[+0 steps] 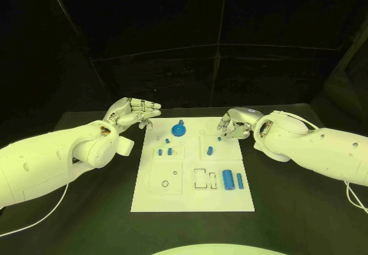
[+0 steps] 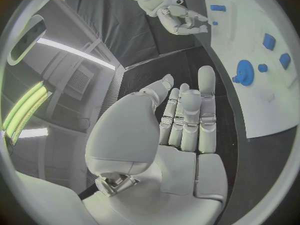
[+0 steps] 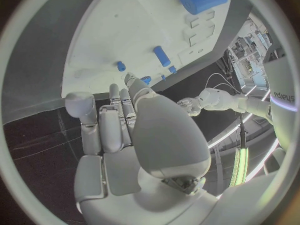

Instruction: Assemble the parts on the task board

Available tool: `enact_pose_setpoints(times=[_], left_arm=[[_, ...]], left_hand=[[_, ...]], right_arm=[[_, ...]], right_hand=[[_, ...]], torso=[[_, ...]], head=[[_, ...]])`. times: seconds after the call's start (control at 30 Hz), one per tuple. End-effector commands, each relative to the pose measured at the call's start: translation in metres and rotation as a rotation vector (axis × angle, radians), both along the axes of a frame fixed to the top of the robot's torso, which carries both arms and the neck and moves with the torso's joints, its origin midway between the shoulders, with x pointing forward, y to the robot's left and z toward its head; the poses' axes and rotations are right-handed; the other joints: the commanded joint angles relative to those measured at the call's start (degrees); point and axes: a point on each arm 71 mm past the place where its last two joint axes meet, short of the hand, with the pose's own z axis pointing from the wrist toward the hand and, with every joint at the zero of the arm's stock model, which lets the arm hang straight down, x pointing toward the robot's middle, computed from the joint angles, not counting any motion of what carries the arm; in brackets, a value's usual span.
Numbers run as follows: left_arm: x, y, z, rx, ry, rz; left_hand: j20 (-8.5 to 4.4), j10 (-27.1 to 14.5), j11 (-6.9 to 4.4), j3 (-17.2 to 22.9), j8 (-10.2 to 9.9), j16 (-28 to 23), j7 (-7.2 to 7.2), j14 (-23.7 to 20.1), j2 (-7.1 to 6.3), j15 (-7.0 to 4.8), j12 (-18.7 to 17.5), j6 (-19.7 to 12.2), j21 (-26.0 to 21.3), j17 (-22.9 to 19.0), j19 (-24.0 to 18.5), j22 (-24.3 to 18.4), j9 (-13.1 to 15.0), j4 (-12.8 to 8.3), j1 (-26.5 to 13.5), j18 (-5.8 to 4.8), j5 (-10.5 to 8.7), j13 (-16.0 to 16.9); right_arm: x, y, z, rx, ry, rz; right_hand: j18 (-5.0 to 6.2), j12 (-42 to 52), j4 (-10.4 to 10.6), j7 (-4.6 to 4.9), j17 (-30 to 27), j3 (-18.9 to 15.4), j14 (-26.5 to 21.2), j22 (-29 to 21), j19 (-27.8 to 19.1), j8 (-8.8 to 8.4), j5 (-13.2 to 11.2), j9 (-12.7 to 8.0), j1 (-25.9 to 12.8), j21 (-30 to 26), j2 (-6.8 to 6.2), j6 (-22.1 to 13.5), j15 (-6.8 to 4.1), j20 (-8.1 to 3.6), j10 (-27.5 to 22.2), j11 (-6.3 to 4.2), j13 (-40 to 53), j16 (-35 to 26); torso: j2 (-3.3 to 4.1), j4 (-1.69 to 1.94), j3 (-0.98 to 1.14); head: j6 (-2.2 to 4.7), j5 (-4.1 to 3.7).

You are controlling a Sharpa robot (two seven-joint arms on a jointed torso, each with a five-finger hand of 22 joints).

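Both robot hands empty, left (image 1: 134, 114) spread, right (image 1: 236, 122) loosely curled by task board (image 1: 192, 199) far edge; risk toppling small parts (image 1: 227, 179).

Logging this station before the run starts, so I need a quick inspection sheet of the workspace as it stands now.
Surface: black table, task board lying in the middle.
Job's things: blue disc part at the far end; small blue pegs mid-board; large blue cylinder nearer the robot.
Clutter: nothing seen.
Hands: left hand and right hand open, holding nothing.
Cables: white cable by the right arm.
Surroundings: dark backdrop.
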Motion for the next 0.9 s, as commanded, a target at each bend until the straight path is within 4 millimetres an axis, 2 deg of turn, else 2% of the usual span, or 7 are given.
enact_pose_setpoints(times=[0.03,0.2,0.33,0.47,0.7,0.8,0.9], left_arm=[[-0.002,0.0,0.006,-0.161,-0.009,0.041],[-0.006,-0.002,0.004,-0.174,-0.007,0.037],[-0.008,-0.003,0.003,-0.176,-0.004,0.035],[-0.008,-0.004,0.002,-0.177,-0.001,0.032],[-0.009,-0.005,0.001,-0.177,0.002,0.03],[-0.009,-0.005,0.001,-0.177,0.003,0.029],[-0.009,-0.006,0.001,-0.177,0.005,0.028]], left_hand=[[-0.04,0.26,-0.18,-0.46,0.27,-0.41,-0.01,-0.56,0.65,0.1,0.34,0.4,-0.22,-0.25,-0.29,-0.09,0.09,-0.1,-0.09,0.74,0.08,0.1],[-0.06,0.21,-0.21,-0.9,0.43,-0.58,-0.05,-0.89,0.57,0.08,0.77,0.55,-0.45,-0.7,-0.38,-0.23,0.12,0.01,-0.23,0.73,0.07,0.2],[-0.05,0.12,-0.21,-1.24,0.51,-0.62,-0.06,-1.03,0.63,0.09,1.03,0.59,-0.6,-0.88,-0.41,-0.32,0.13,0.23,-0.48,0.72,0.07,0.25],[-0.04,0.03,-0.21,-1.51,0.55,-0.67,-0.07,-1.15,0.66,0.1,1.21,0.57,-0.71,-1.08,-0.42,-0.4,0.12,0.41,-0.68,0.72,0.07,0.29],[-0.04,-0.05,-0.21,-1.67,0.58,-0.74,-0.09,-1.25,0.69,0.1,1.32,0.56,-0.78,-1.28,-0.42,-0.45,0.12,0.5,-0.75,0.72,0.07,0.31],[-0.04,-0.11,-0.23,-1.7,0.61,-0.78,-0.11,-1.31,0.79,0.1,1.39,0.59,-0.83,-1.38,-0.43,-0.48,0.13,0.53,-0.71,0.72,0.08,0.32],[-0.04,-0.16,-0.24,-1.73,0.65,-0.81,-0.13,-1.36,0.86,0.09,1.45,0.63,-0.87,-1.47,-0.43,-0.51,0.14,0.55,-0.69,0.72,0.08,0.33]], right_arm=[[-0.002,0.003,-0.003,-0.114,-0.056,0.009],[-0.004,0.008,-0.01,-0.142,-0.036,0.015],[-0.005,0.011,-0.012,-0.148,-0.028,0.017],[-0.005,0.013,-0.014,-0.15,-0.024,0.018],[-0.004,0.016,-0.016,-0.15,-0.012,0.023],[-0.003,0.017,-0.017,-0.154,-0.004,0.024],[-0.002,0.017,-0.018,-0.159,0.005,0.024]], right_hand=[[0.75,-0.63,0.07,0.22,-0.22,0.68,2.12,-0.03,0.22,-0.35,-0.24,0.1,-0.18,-0.21,-0.74,0.28,0.45,0.57,-0.17,0.31,-1.12,-0.35],[0.8,-1.62,0.31,0.52,-0.32,1.59,2.12,-0.3,0.31,-0.91,-0.68,0.1,-0.55,-0.4,-1.51,0.63,0.68,0.72,-0.26,0.58,-2.97,-0.48],[0.82,-2.14,1.16,0.88,-0.33,1.37,2.15,-0.52,0.43,-1.86,-6.61,0.1,-1.95,-0.61,-2.39,0.46,0.98,1.02,-0.34,0.92,-4.72,-0.51],[0.83,-2.21,1.25,1.08,-0.33,1.31,2.16,-0.58,0.45,-2.11,-7.29,0.1,-2.06,-0.68,-2.44,0.39,1.06,1.09,-0.48,1.07,-5.12,-0.52],[0.79,-2.14,0.94,1.1,0.0,2.97,2.26,-0.23,0.74,-2.26,-6.98,0.24,-0.74,-0.49,-1.17,1.18,1.02,1.1,0.14,1.04,-6.18,-0.27],[0.71,-2.0,1.04,0.85,0.49,4.78,2.41,0.28,1.05,-2.18,-9.06,0.34,-0.14,-0.17,0.03,2.18,0.8,0.95,1.19,0.78,-6.96,0.11],[0.64,-2.02,0.98,0.6,0.75,6.52,2.49,0.72,1.3,-2.12,-9.45,0.41,0.33,0.13,0.67,3.09,0.6,0.78,2.05,0.5,-7.67,0.33]], torso=[[0.09,0.15,0.01],[0.1,0.01,0.09],[0.11,-0.03,0.03],[0.1,0.07,0.1],[0.06,0.07,0.11],[0.05,0.0,0.09],[0.06,0.04,0.09]], head=[[0.12,-0.23],[0.14,-0.04],[0.03,-0.1],[-0.06,-0.18],[-0.16,-0.15],[-0.22,0.02],[-0.25,0.01]])
